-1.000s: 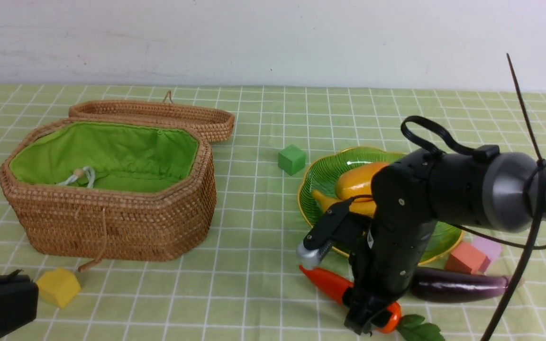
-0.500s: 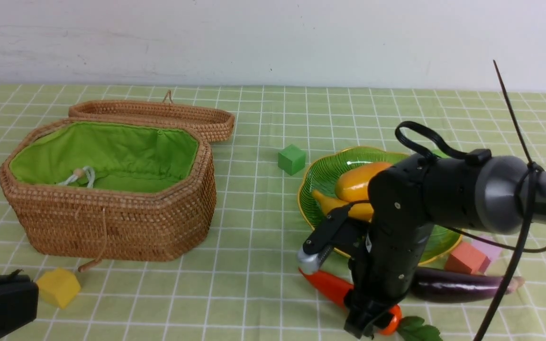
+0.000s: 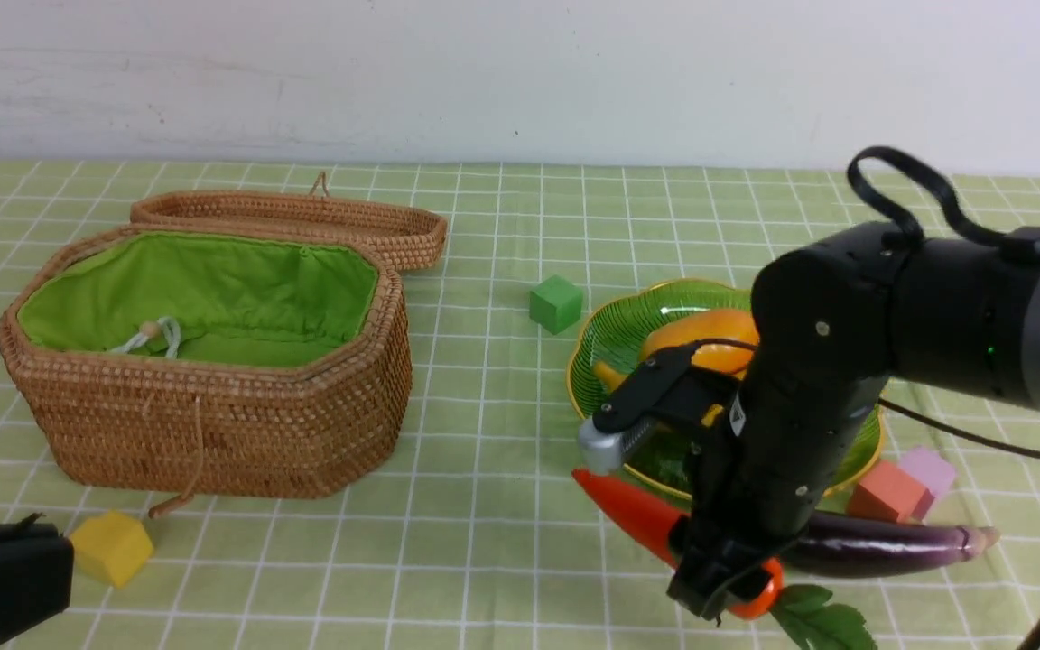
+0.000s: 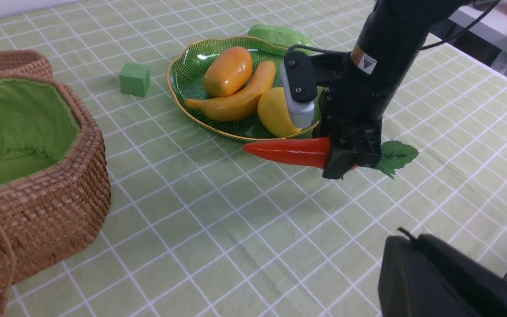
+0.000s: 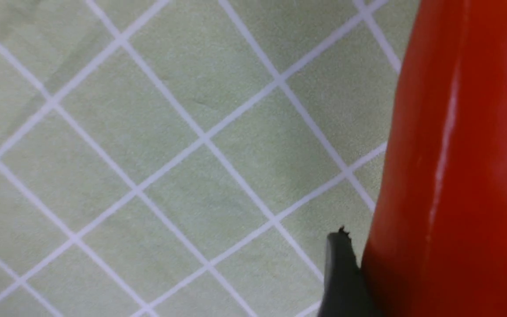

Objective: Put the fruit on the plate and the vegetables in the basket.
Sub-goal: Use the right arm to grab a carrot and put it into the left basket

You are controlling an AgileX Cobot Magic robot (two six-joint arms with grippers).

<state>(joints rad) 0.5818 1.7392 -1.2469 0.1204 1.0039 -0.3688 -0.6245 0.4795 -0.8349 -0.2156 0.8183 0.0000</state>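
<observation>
My right end effector [image 3: 726,578] pinches the carrot [image 3: 628,515] near its leafy end, fingers pressed on either side. The carrot is tilted, its point up and toward my left, just in front of the plate [image 3: 615,329]. Its leaves [image 3: 822,618] hang low by the table [image 3: 484,542]. On the plate lie the mango [image 4: 228,71], banana [image 4: 236,103] and lemon [image 4: 275,116], touching one another. The eggplant [image 3: 881,546] lies on the table just before the plate, and the gourd [image 4: 280,34] lies just past its far rim. The basket [image 3: 213,433] stands open well to my left, with its lid [image 3: 303,221] laid back behind it. My left end effector [image 3: 23,551] is held well above the table at the near left, pressed together, beside a yellow cube [image 3: 111,546].
</observation>
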